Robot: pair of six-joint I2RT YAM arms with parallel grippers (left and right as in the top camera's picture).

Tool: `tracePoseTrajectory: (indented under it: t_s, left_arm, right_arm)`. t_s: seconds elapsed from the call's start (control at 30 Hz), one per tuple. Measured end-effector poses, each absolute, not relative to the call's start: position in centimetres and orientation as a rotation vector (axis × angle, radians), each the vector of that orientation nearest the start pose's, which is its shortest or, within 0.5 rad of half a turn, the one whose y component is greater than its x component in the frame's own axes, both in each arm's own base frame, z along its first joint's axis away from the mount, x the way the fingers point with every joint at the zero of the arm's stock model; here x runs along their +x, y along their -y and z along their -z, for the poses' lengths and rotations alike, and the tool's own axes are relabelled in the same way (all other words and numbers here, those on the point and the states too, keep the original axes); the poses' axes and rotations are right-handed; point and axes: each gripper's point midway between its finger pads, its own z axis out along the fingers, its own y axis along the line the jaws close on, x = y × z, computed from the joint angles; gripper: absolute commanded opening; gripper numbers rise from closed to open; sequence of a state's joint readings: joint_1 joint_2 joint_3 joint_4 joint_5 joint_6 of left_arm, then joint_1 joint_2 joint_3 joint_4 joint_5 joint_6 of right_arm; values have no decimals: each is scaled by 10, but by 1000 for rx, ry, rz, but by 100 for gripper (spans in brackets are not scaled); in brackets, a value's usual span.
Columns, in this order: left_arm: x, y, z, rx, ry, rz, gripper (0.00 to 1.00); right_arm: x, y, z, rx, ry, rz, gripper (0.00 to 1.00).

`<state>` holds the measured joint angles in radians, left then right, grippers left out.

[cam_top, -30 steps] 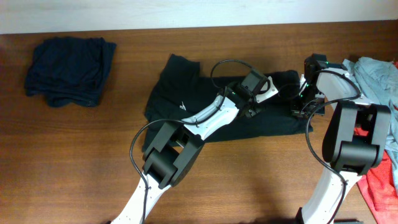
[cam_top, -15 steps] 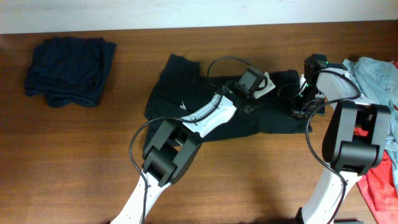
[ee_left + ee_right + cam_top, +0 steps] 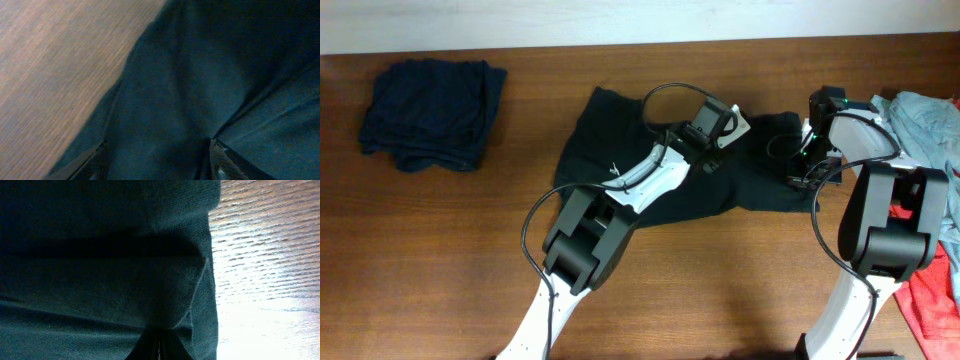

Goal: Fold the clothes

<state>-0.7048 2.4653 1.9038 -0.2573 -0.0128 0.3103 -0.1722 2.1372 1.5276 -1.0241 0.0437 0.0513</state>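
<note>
Overhead: left arm (image 3: 655, 172) stretched over black T-shirt (image 3: 592, 135).

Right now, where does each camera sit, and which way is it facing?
Overhead: fixed above the table, facing down on the black T-shirt, a navy pile, the left arm and right arm.
Left wrist: on the left arm, facing down at the T-shirt's edge and bare wood; open left pincer tips at the bottom.
Right wrist: on the right arm, close on the T-shirt's hem and wood; shut right pincer nips the cloth.
Shared: all three show T-shirt and table.
</note>
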Motion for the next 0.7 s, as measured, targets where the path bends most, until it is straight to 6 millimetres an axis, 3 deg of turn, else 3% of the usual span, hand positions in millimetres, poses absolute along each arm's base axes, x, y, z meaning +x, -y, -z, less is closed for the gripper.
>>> tracePoseTrajectory:
  t_s: [0.3,0.53,0.7]
  left_arm:
    - [506,372,-15,1085,-2164,78,63]
    - [507,358,-18,1066,-2200,2,64]
    - [498,333,-30,1037,-2287,-74,64]
  right_arm:
    - [375,73,0,356,-3186,65,5]
    - [375,73,0,357,-3186,64,5]
    - [375,73,0,357,-3186,65,6]
